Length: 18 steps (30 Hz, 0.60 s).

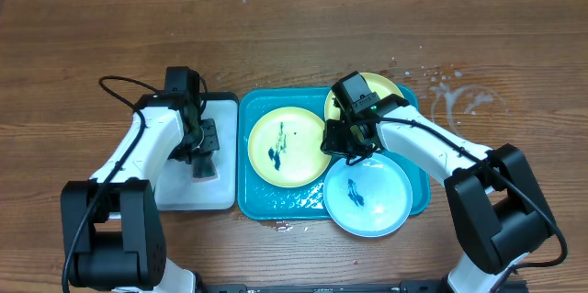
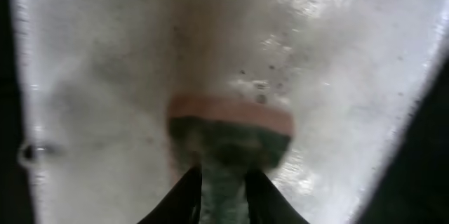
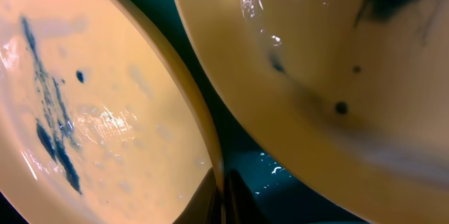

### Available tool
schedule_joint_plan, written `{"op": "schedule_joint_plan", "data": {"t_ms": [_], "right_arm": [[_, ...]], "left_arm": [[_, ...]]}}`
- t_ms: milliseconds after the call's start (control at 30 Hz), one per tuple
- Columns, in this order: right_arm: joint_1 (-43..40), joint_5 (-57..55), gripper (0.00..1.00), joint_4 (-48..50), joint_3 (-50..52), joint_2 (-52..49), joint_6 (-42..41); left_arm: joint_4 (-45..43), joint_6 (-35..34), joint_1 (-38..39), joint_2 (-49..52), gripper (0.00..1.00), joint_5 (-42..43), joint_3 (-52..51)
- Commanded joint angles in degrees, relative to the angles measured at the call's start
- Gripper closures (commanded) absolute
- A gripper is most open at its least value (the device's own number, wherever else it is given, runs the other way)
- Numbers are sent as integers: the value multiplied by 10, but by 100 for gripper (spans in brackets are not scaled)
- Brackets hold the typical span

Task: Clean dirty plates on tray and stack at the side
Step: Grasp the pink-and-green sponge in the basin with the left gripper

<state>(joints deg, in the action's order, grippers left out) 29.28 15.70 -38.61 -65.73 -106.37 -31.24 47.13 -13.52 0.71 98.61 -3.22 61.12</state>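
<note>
Three plates lie in the turquoise tray point(image 1: 246, 197): a smeared yellow-green plate point(image 1: 280, 151) on the left, a second yellow-green plate point(image 1: 386, 86) at the back right, half under my right arm, and a pale blue plate point(image 1: 372, 201) with a blue smear in front. My right gripper point(image 1: 333, 142) is shut on the left plate's right rim. The right wrist view shows that pinch point(image 3: 223, 199) on the smeared plate point(image 3: 105, 112), with the other yellow plate point(image 3: 316, 55) close above. My left gripper point(image 2: 223, 196) is closing on a sponge point(image 2: 231, 129) pressed on the wet white tray point(image 2: 105, 76).
The small white tray point(image 1: 184, 197) sits left of the turquoise one, with my left gripper point(image 1: 204, 157) over it. Water spatter point(image 1: 450, 91) marks the wood tabletop at the back right, and a small spill point(image 1: 280, 226) lies at the turquoise tray's front edge.
</note>
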Motion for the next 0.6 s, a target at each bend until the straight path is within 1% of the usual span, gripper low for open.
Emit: {"op": "schedule_joint_plan", "data": {"t_ms": [0, 67, 333, 567], "right_arm": [[0, 11, 96, 3, -13, -2, -5], [0, 11, 96, 0, -13, -2, -5], [0, 10, 96, -3, -13, -2, -5], [0, 11, 96, -3, -13, -2, -5]], "left_arm": [[1, 6, 5, 5, 73, 31, -3], [4, 6, 5, 3, 73, 31, -3], [35, -10, 4, -2, 75, 28, -3], [39, -51, 3, -1, 74, -9, -3]]}}
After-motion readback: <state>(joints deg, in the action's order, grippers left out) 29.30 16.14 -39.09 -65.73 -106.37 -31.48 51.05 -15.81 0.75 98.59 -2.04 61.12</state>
